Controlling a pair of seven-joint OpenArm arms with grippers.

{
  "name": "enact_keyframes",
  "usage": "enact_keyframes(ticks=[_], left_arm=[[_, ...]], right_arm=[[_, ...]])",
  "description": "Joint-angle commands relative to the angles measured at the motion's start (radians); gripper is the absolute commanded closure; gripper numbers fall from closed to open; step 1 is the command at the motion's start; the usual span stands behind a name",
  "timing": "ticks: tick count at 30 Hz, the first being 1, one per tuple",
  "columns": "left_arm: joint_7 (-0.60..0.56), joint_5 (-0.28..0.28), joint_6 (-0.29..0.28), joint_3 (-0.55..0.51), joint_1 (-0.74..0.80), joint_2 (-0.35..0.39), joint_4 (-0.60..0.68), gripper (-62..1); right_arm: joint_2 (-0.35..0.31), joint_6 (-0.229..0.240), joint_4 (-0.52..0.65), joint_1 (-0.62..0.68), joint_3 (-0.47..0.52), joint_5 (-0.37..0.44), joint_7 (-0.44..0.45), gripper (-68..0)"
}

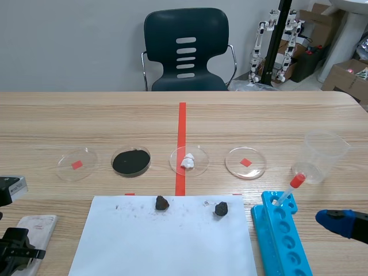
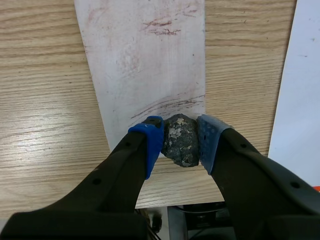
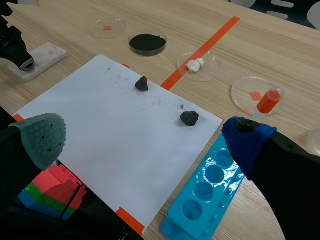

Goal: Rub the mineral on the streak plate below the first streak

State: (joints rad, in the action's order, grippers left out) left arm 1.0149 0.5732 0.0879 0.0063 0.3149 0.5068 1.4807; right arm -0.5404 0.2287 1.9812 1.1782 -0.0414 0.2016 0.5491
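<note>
In the left wrist view my left gripper (image 2: pixel 181 134) is shut on a dark, speckled mineral (image 2: pixel 180 145). The mineral rests at the near end of the white streak plate (image 2: pixel 140 65). Faint reddish streaks (image 2: pixel 161 25) mark the plate's far end, and a dark streak (image 2: pixel 167 104) runs just ahead of the mineral. In the scene view the plate (image 1: pixel 39 225) lies at the table's front left, with the left gripper (image 1: pixel 16 244) over its near end. My right gripper (image 3: pixel 145 140) stands open with nothing in it, raised at the front right (image 1: pixel 340 222).
A white paper sheet (image 1: pixel 167 238) carries two dark rocks (image 1: pixel 161 202) (image 1: pixel 221 209). Behind it stand several petri dishes, one holding black powder (image 1: pixel 131 161) and one white lumps (image 1: pixel 188 161). At the right are a blue tube rack (image 1: pixel 282 236), a red-bulbed dropper (image 1: pixel 291 187) and a plastic cup (image 1: pixel 323 155).
</note>
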Motion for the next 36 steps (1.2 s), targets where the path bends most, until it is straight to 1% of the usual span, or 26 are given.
enact_keyframes(ticks=[1, 3, 6, 8, 10, 12, 15, 23, 25, 29, 30, 32, 36], left_arm=[[0.002, -0.084, 0.037, -0.003, -0.005, 0.010, -0.023, -8.5], [0.004, -0.120, 0.056, -0.003, -0.005, 0.010, -0.023, -8.5], [0.003, -0.145, 0.062, -0.003, -0.005, 0.010, -0.023, -8.5], [0.003, -0.152, 0.079, -0.003, -0.005, 0.010, -0.023, -8.5], [0.004, -0.147, 0.079, -0.003, -0.005, 0.009, -0.023, -8.5], [0.004, -0.128, 0.071, -0.003, -0.005, 0.009, -0.023, -8.5], [0.002, -0.068, 0.023, -0.003, -0.005, 0.009, -0.023, -8.5], [-0.031, 0.065, -0.066, -0.003, -0.005, 0.009, -0.023, -8.5], [-0.031, 0.078, -0.077, -0.003, -0.005, 0.009, -0.023, -8.5], [-0.031, 0.077, -0.077, -0.003, -0.005, 0.009, -0.023, -8.5], [-0.030, 0.069, -0.076, -0.003, -0.005, 0.009, -0.023, -8.5], [-0.025, 0.046, -0.071, -0.003, -0.005, 0.009, -0.023, -8.5], [-0.003, -0.029, -0.021, -0.003, -0.005, 0.009, -0.023, -8.5]], right_arm=[[0.000, 0.003, 0.024, -0.001, 0.003, 0.008, 0.015, -67.9], [0.000, 0.003, 0.024, -0.001, 0.003, 0.008, 0.015, -67.9], [0.000, 0.003, 0.024, -0.001, 0.003, 0.008, 0.015, -67.9], [0.000, 0.003, 0.024, -0.001, 0.003, 0.008, 0.015, -67.9], [0.000, 0.003, 0.024, -0.001, 0.003, 0.008, 0.015, -67.9], [0.000, 0.003, 0.024, -0.001, 0.003, 0.008, 0.015, -67.9], [0.000, 0.003, 0.024, -0.001, 0.003, 0.008, 0.015, -67.9], [0.000, 0.003, 0.024, -0.001, 0.003, 0.008, 0.015, -67.9], [0.000, 0.003, 0.024, -0.001, 0.003, 0.008, 0.015, -67.9], [0.000, 0.003, 0.024, -0.001, 0.003, 0.008, 0.015, -67.9], [0.000, 0.003, 0.024, -0.001, 0.003, 0.008, 0.015, -67.9], [0.000, 0.003, 0.024, -0.001, 0.003, 0.008, 0.015, -67.9], [0.000, 0.003, 0.024, -0.001, 0.003, 0.008, 0.015, -67.9]])
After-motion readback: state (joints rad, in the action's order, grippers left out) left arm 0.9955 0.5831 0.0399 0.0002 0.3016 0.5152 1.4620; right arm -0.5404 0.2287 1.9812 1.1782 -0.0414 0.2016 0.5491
